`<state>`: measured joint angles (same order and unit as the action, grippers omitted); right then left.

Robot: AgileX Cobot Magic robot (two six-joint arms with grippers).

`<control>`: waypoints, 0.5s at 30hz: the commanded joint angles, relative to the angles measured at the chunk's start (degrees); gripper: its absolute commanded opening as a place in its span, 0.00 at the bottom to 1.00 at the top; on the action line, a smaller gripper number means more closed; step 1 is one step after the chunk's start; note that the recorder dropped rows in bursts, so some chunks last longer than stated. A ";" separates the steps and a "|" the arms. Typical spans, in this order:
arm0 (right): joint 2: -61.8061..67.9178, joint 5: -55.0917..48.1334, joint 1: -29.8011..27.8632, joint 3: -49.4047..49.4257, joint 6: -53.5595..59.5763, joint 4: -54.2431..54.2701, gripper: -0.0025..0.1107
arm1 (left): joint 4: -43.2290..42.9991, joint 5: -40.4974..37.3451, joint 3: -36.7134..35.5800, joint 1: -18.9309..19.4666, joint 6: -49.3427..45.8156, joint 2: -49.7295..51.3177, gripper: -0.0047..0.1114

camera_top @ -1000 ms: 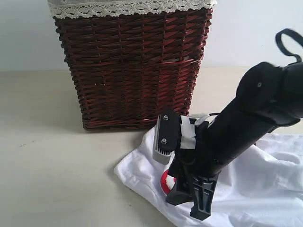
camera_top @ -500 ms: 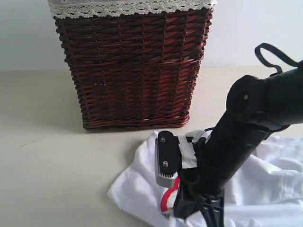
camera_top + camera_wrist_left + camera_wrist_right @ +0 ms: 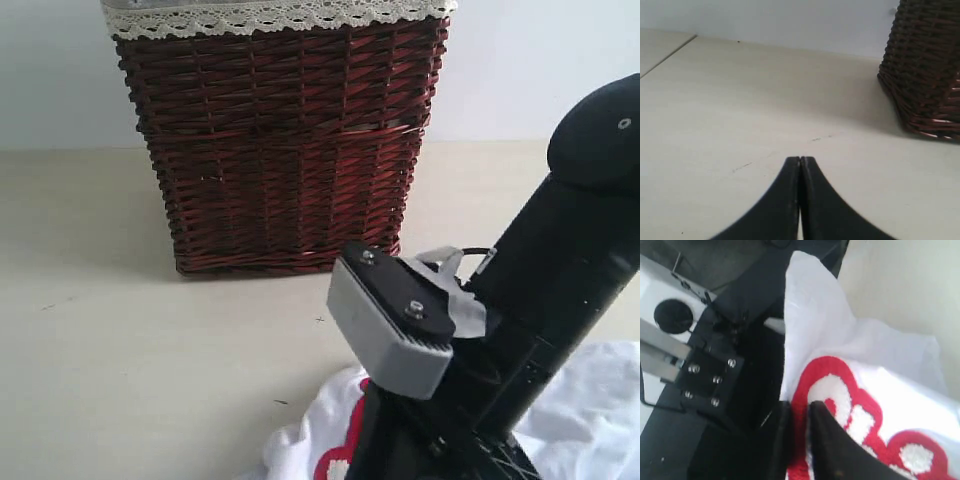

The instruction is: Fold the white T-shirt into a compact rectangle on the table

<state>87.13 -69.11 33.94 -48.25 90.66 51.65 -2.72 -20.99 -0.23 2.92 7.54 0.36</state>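
Two grippers, two states. For the left gripper point(image 3: 800, 161): jaws pressed flat together, nothing betw. them, over bare table point(image 3: 715, 100), wicker basket point(image 3: 925, 75) off to one side; can't tell if the tips touch the surface. For the right gripper point(image 3: 799, 407): fingers nearly closed, just a slim gap, and a fold of the white T-shirt point(image 3: 820, 315) is caught in that gap, right at the fuzzy red-edged lettering point(image 3: 855, 415). Cloth bunches up past the fingertips, touching both. In the exterior view the right arm point(image 3: 570, 290) fills the lower right of frame, its grey wrist cam point(image 3: 395, 335) at bottom centre; gripper tips are cut off by the bottom edge there. Shirt lies crumpled on the table along the bottom edge, centre to lower right, under and beside that arm, a bit of red outline showing bottom centre. Basket w/ white lace trim point(image 3: 270, 15) stands upper centre, apart from the shirt, bare table betw. them. Shirt not folded yet.
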 commanded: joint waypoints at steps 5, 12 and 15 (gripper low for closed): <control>-5.20 -0.47 0.09 -0.17 -6.57 -12.76 0.48 | -0.01 0.75 0.23 -0.15 0.11 -0.36 0.04; -6.15 21.32 -10.92 -0.17 -29.01 -42.20 0.48 | -0.01 0.75 0.23 -0.15 0.11 -0.36 0.04; -1.57 18.37 -13.35 -0.17 -27.81 -42.20 0.48 | -0.01 0.75 0.23 -0.15 0.11 -0.36 0.04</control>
<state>82.24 -48.39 22.54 -48.25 62.79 10.20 -2.72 -20.99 -0.23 2.92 7.54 0.36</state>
